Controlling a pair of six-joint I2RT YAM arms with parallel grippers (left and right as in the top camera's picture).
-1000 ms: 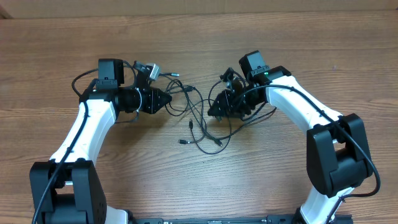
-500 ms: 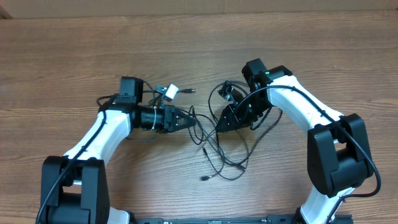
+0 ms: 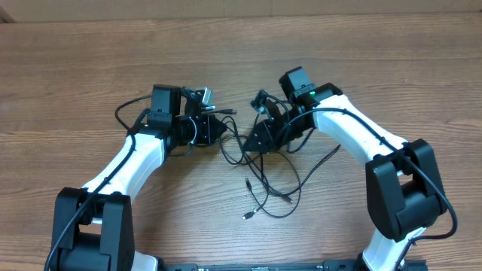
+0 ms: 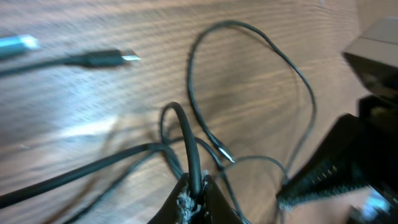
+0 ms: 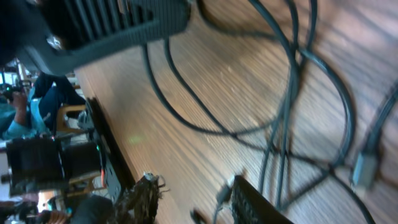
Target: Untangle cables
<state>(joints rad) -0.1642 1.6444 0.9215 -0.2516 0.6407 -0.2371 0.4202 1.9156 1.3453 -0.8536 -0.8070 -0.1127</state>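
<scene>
Several thin black cables (image 3: 265,179) lie in a loose tangle on the wooden table between my two arms, with small plug ends (image 3: 247,216) trailing toward the front. My left gripper (image 3: 223,129) is shut on one cable; in the left wrist view that cable (image 4: 188,140) rises from between the closed fingers of the gripper (image 4: 196,190) and arches over. A silver-tipped plug (image 4: 225,156) lies just beyond. My right gripper (image 3: 257,141) sits at the tangle's upper right. In the right wrist view the gripper (image 5: 193,190) has its jaws apart, with a small plug (image 5: 221,195) beside one finger and cables (image 5: 287,93) running past.
Another plug (image 4: 107,59) lies on the wood to the far left in the left wrist view. The table's back edge (image 3: 241,10) runs along the top. Both arm bases (image 3: 86,233) stand at the front corners, with thicker black wires looping by the arms.
My left gripper has moved lower and slightly right, keeping its cable. My right gripper has shifted slightly left. The tangle's loops have spread toward the front.
</scene>
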